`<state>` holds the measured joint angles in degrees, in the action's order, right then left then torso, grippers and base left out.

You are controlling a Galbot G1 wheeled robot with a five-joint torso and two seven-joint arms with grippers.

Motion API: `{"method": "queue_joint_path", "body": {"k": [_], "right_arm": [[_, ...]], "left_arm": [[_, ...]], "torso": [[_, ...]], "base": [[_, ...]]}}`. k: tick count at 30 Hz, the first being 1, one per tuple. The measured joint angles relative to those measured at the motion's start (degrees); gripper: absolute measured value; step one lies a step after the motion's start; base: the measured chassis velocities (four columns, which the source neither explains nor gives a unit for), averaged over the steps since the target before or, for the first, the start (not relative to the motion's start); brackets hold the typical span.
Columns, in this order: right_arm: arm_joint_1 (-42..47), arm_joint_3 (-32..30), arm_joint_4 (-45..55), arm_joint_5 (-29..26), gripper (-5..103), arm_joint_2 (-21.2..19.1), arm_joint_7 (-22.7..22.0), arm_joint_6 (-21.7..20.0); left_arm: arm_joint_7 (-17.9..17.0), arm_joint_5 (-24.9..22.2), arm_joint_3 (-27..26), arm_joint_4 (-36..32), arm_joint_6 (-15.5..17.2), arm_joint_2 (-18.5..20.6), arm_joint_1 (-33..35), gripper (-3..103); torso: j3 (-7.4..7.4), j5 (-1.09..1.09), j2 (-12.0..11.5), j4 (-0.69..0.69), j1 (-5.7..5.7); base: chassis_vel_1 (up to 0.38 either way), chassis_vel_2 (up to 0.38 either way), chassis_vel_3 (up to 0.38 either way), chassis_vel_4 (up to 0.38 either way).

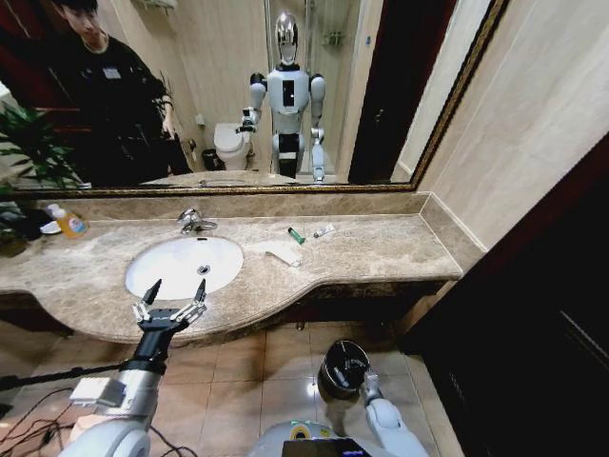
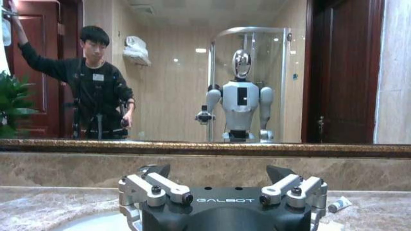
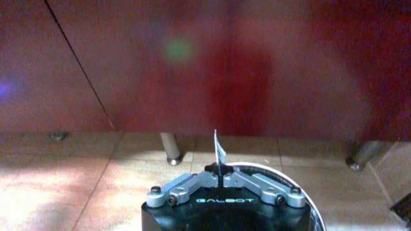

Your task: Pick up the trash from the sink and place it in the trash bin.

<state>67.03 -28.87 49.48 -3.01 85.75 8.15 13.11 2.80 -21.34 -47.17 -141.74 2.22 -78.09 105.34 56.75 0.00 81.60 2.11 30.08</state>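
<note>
Pale paper scrap [image 3: 220,150] is held pinched by the right gripper [image 3: 220,177] above the shiny metal bin [image 1: 343,369]; release is judged next, while the left gripper [image 1: 175,289] is held spread beside the white oval sink [image 1: 176,276].

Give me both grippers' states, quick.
Left gripper: open, empty, at the sink's front rim.
Right gripper: shut on a thin white wrapper, over the trash bin.

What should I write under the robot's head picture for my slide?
Left gripper open at the sink edge, right gripper low over the trash bin; green tube waits on the counter.
</note>
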Motion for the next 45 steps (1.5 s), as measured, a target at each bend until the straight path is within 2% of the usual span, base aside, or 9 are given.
{"method": "queue_joint_path", "body": {"k": [17, 23, 25, 32, 36, 38, 39, 42, 45], "right_arm": [[-3.85, 0.00, -6.49, 0.06, -3, -0.52, -1.29, 1.57], [-3.12, 0.01, -5.31, 0.18, 23, -0.66, -1.73, 1.47], [-2.98, 0.02, -5.14, 0.18, 23, -0.70, -1.76, 1.47], [-2.33, -0.01, -4.19, 0.18, 56, -1.09, -1.98, 1.47], [-2.12, -0.01, -3.82, 0.18, 61, -1.10, -2.10, 1.44], [-1.84, 0.00, -3.34, 0.18, 78, -1.06, -2.15, 1.30], [-1.84, 0.00, -3.34, 0.18, 78, -1.06, -2.15, 1.30], [-1.51, 0.01, -2.67, 0.21, 93, -1.00, -2.18, 1.05], [-0.65, 0.02, -1.00, 0.47, 99, -1.01, -2.46, 0.38]], "left_arm": [[0.00, 0.00, 0.00, 0.00, 0.00, 0.00, 0.00, 100], [0.00, 0.00, 0.00, 0.00, 0.00, 0.00, 0.00, 100], [0.00, 0.00, 0.00, 0.00, 0.00, 0.00, 0.00, 100], [0.00, 0.00, 0.00, 0.00, 0.00, 0.00, 0.00, 100], [0.00, 0.00, 0.00, 0.00, 0.00, 0.00, 0.00, 100], [0.00, 0.00, 0.00, 0.00, 0.00, 0.00, 0.00, 100], [0.00, 0.00, 0.00, 0.00, 0.00, 0.00, 0.00, 100], [0.00, 0.00, 0.00, 0.00, 0.00, 0.00, 0.00, 100], [0.00, 0.00, 0.00, 0.00, 0.00, 0.00, 0.00, 100]], "torso": [[0.00, 0.00, 0.00, 0.00, 0.00], [0.00, 0.00, 0.00, 0.00, 0.00], [0.00, 0.00, 0.00, 0.00, 0.00], [0.00, 0.00, 0.00, 0.00, 0.00], [0.00, 0.00, 0.00, 0.00, 0.00], [0.00, 0.00, 0.00, 0.00, 0.00], [0.00, 0.00, 0.00, 0.00, 0.00], [0.00, 0.00, 0.00, 0.00, 0.00], [0.00, 0.00, 0.00, 0.00, 0.00]], "base": [[0.000, 0.000, 0.000, 0.000], [0.000, 0.000, 0.000, 0.000], [0.000, 0.000, 0.000, 0.000], [0.000, 0.000, 0.000, 0.000], [0.000, 0.000, 0.000, 0.000], [0.000, 0.000, 0.000, 0.000], [0.000, 0.000, 0.000, 0.000], [0.000, 0.000, 0.000, 0.000], [0.000, 0.000, 0.000, 0.000]]}}
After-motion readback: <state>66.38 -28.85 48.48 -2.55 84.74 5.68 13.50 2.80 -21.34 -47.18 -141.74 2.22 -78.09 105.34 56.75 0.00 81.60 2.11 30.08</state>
